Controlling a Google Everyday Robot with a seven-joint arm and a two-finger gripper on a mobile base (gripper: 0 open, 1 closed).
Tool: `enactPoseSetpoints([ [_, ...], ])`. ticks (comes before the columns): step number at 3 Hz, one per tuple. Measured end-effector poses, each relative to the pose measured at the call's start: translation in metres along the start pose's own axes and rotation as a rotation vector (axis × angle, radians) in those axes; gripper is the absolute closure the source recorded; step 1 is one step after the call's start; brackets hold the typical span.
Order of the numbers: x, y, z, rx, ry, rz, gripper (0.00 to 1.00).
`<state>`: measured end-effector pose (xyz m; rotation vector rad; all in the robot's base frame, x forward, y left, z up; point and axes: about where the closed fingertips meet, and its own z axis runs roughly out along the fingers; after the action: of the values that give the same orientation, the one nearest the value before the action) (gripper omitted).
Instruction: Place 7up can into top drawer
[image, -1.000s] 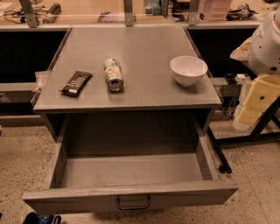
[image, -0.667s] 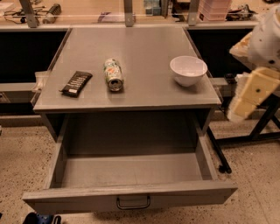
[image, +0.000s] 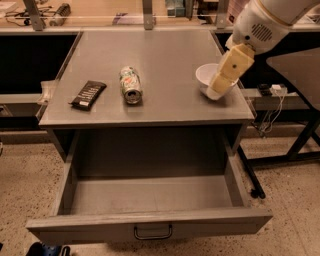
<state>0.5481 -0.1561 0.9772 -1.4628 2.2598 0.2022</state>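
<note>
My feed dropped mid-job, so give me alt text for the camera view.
The 7up can lies on its side on the grey cabinet top, not held; the top drawer below is pulled open. The gripper is by the white bowl at the right, apart from the can, and a black snack packet lies to the can's left.

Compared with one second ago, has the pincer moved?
Yes. The pincer went left, from beyond the right edge of the table to in front of the white bowl.

Left of the 7up can (image: 131, 85), room is taken by a black packet (image: 88, 95); well right, by the gripper (image: 216, 90) over a white bowl (image: 204, 75); in front, the top drawer (image: 100, 224) is opened.
</note>
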Motion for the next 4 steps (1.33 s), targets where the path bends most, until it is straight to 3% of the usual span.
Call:
enactPoseSetpoints([
  [1,-0.045,-0.026,0.042,-0.028,0.023,0.124,0.0],
  [2,-0.098,-0.045,0.094,0.021,0.101,0.275,0.0],
  [3,-0.13,-0.049,0.117,0.039,0.115,0.415,0.0],
  [4,-0.164,-0.048,0.136,0.025,0.081,0.572,0.0],
])
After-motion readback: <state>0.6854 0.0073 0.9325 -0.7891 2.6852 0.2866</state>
